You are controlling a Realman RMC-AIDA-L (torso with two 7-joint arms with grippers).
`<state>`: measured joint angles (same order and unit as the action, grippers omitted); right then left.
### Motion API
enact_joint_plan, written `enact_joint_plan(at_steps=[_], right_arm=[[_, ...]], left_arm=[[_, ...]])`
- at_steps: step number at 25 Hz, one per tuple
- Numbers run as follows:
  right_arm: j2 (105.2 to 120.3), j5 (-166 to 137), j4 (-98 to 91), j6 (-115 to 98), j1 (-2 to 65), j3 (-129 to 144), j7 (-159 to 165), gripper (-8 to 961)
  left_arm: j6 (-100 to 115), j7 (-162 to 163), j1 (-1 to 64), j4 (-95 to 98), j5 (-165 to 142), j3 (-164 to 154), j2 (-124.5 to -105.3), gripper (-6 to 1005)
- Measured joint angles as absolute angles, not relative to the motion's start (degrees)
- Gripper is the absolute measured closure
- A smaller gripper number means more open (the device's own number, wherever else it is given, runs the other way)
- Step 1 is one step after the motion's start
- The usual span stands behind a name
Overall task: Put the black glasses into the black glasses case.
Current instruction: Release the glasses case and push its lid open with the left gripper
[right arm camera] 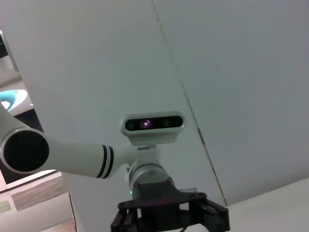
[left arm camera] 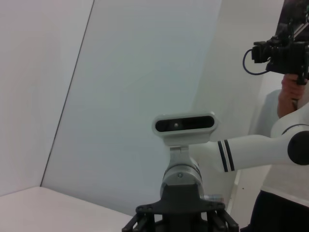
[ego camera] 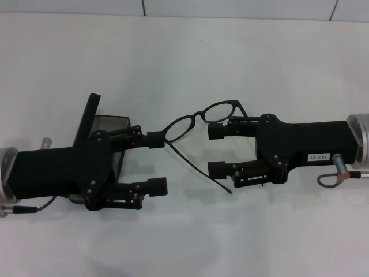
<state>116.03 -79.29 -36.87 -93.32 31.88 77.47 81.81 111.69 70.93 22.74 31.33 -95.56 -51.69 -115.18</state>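
Above a plain white surface (ego camera: pixel 184 69), both tools gape: the left tool (ego camera: pixel 154 163) and right tool (ego camera: pixel 218 150) flank thin black wire-framed glasses (ego camera: pixel 199 120), which look liable to slip short of the black hinged hard-shell case (ego camera: pixel 92 118).

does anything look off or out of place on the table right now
The black glasses lie unfolded between the open left gripper and right gripper, one temple arm splayed toward the robot. The black glasses case sits mostly hidden under the left gripper.

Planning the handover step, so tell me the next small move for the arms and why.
Probably bring the right hand nearer the black glasses so its far finger settles on the frame. Both hands are open above the table; the glasses lie between them, one temple trailing toward the right hand. The left hand covers the black glasses case, whose lid stands open.
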Motion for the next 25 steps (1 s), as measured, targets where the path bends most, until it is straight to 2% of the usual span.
enact_joint_plan(at_steps=[12, 18, 23, 25], right_arm=[[116.18, -79.06, -37.09, -93.48, 30.58, 77.52, 80.91, 142], [115.37, -78.66, -38.11, -94.19, 28.16, 73.23, 79.05, 143], [114.84, -78.90, -40.35, -97.73, 23.88, 66.83, 78.32, 143], [114.92, -78.91, -40.51, -98.42, 22.50, 64.82, 77.88, 143]], left_arm=[[111.60, 72.67, 23.02, 30.92, -95.56, -51.57, -114.93, 196], [110.38, 90.85, 23.12, 40.47, -95.18, -49.17, -115.15, 226], [105.47, 111.18, 19.51, 67.20, -101.66, -48.93, -119.06, 250], [102.90, 120.66, 18.70, 78.66, -107.35, -50.40, -119.74, 257]])
